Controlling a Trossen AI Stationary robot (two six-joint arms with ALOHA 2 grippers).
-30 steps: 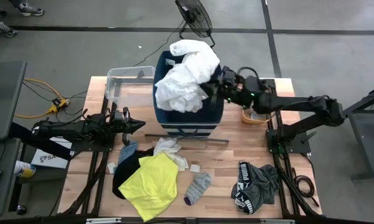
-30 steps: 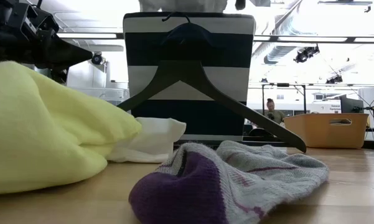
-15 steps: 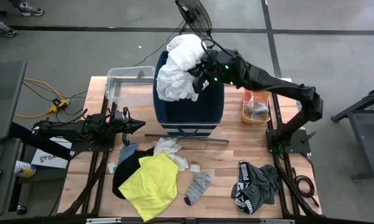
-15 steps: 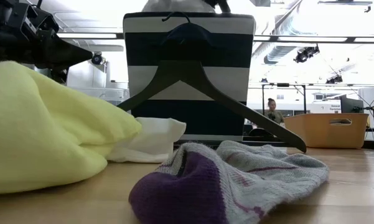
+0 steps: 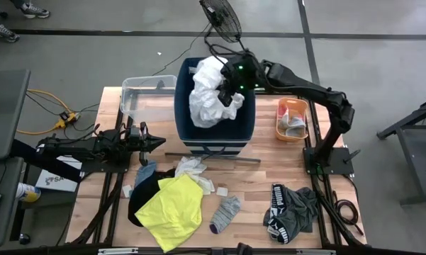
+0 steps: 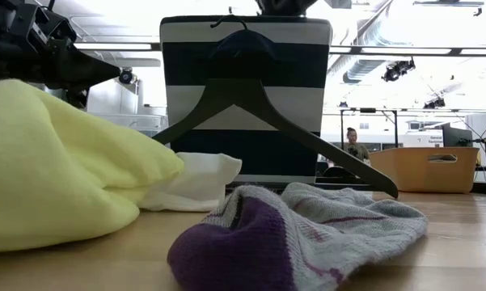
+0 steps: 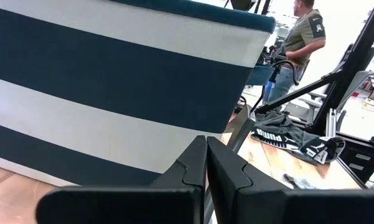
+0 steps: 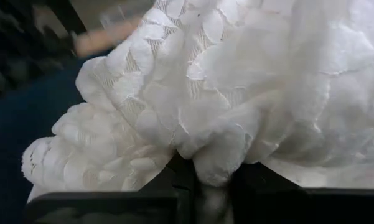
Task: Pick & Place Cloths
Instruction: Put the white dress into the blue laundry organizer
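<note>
The large white garment is bunched in the open top of the tall dark-blue bin, with my right gripper shut on it above the bin. In the right wrist view the garment fills most of the picture. My left gripper waits shut and level beside the bin's left wall, touching nothing. On the near part of the table lie a neon-yellow shirt, a black cloth, a grey sock, small white pieces and dark-grey clothes. My right gripper pinches a bunched fold of the white garment between its two fingers; how many layers, I cannot tell. The fingers come from the table's right side, slanting down over the bin's opening. The garment hangs in loose folds below the fingers, inside the bin's rim.
A dark hanger leans on the bin's striped near wall. A clear plastic box stands left of the bin, an orange tub holding cloth to its right. A fan stands beyond the far edge. A person stands in the room.
My right gripper has swung from the bin's right rim toward the table's left and far side, over the bin's opening, and has tipped downward, staying shut on the white garment. The garment, earlier spread across the bin's top, has gathered into a narrower bunch inside the rim.
</note>
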